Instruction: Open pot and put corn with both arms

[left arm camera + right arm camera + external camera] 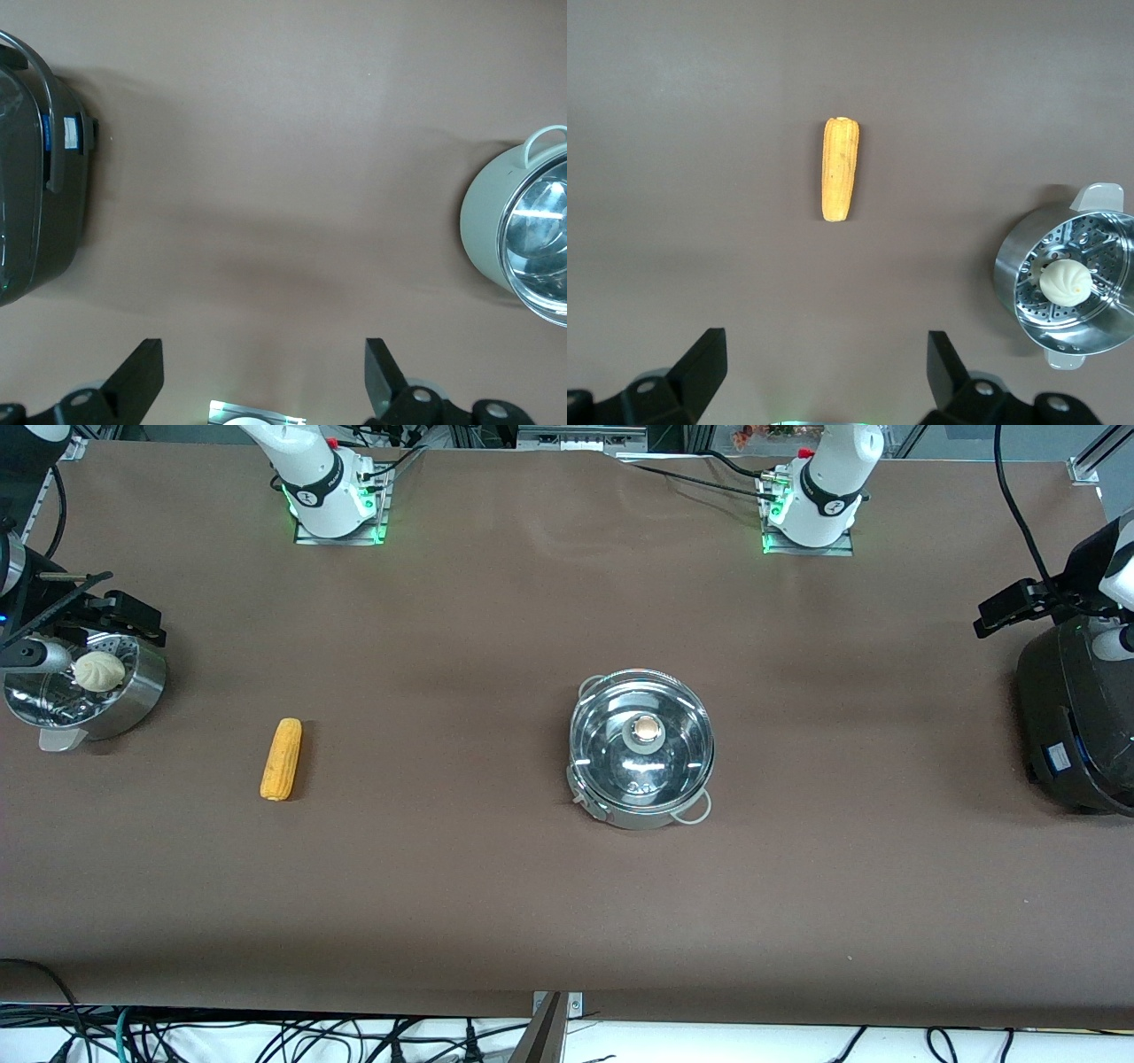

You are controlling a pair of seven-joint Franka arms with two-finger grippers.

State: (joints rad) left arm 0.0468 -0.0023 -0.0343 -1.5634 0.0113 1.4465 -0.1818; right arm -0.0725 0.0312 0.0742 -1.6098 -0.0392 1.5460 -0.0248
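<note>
Lid still sitting on pot [641, 749], corn [281, 759] lying well apart on surface [496, 886]; left claw [264, 376] and right claw [827, 372] both spread, holding nothing

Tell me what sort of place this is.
Probably a robotics lab set up for kitchen tasks: two arm bases bolted to a brown-covered table, loose cables along its edge, and cookware props such as the lidded pot, corn and steamer pot.
</note>
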